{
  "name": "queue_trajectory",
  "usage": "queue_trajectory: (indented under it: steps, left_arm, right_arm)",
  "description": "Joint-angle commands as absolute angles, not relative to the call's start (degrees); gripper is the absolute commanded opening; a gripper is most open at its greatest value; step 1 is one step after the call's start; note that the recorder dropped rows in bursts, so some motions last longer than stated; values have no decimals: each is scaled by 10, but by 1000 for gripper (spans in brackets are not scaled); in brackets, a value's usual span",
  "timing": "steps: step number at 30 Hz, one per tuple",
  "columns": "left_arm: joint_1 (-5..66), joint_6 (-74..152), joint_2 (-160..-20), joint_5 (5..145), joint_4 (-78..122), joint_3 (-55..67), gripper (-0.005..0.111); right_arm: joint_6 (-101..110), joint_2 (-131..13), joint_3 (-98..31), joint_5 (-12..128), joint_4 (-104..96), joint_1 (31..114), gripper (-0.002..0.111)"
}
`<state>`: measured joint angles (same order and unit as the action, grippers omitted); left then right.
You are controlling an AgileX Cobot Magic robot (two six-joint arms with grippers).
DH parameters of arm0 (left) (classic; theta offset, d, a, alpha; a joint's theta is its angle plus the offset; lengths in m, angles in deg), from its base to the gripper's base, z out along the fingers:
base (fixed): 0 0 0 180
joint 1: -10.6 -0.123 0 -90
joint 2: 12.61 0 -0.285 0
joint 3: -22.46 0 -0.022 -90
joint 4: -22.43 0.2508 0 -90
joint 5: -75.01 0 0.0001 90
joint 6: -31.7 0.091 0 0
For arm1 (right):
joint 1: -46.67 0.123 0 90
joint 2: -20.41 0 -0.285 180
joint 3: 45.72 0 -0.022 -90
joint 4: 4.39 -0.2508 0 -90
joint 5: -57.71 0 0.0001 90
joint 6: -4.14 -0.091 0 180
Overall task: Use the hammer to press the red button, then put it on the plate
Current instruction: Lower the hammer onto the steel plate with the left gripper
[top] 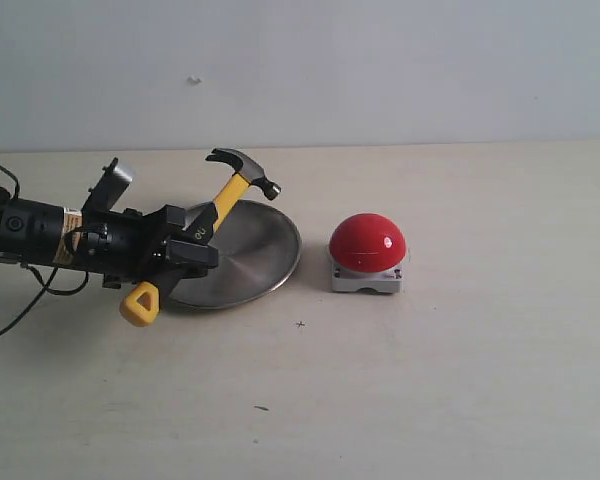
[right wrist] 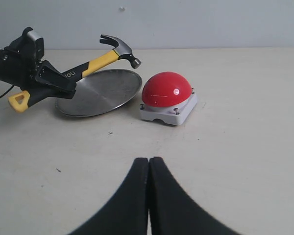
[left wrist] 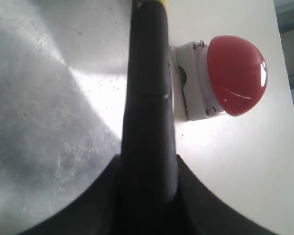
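Observation:
My left gripper (top: pixel 185 245) is shut on the hammer (top: pixel 225 195), gripping its yellow and black handle near the middle. The dark head is raised above the far edge of the silver plate (top: pixel 255 255), and the yellow looped end (top: pixel 140 303) hangs low at the plate's left. In the left wrist view the black handle (left wrist: pixel 149 112) runs up between the jaws, over the plate (left wrist: pixel 49 122). The red button (top: pixel 367 243) on its grey base stands right of the plate, apart from the hammer head. My right gripper (right wrist: pixel 149 161) is shut and empty over bare table, nearer than the button (right wrist: pixel 166 89).
The light table (top: pixel 460 380) runs wide around the plate and button. A pale wall (top: pixel 380 60) closes the far side. Black cables (top: pixel 10 300) trail from the left arm at the left edge.

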<state>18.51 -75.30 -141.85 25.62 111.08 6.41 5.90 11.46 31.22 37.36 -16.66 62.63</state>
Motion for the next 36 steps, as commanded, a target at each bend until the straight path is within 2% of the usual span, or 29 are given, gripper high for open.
queue_trajectory:
  steps: [1, 32, 35, 36]
  left_arm:
    - [186, -739, -1430, 234, 1086, 81, 0]
    - [186, -780, -1441, 295, 1087, 81, 1]
    - [186, -780, -1441, 287, 1099, 81, 9]
    - [186, -780, -1441, 283, 1107, 81, 19]
  right_arm:
    - [60, 117, 315, 373, -169, 627, 0]
    - [60, 117, 315, 373, -169, 627, 0]
    - [60, 117, 315, 373, -169, 627, 0]
    - [60, 117, 315, 373, -169, 627, 0]
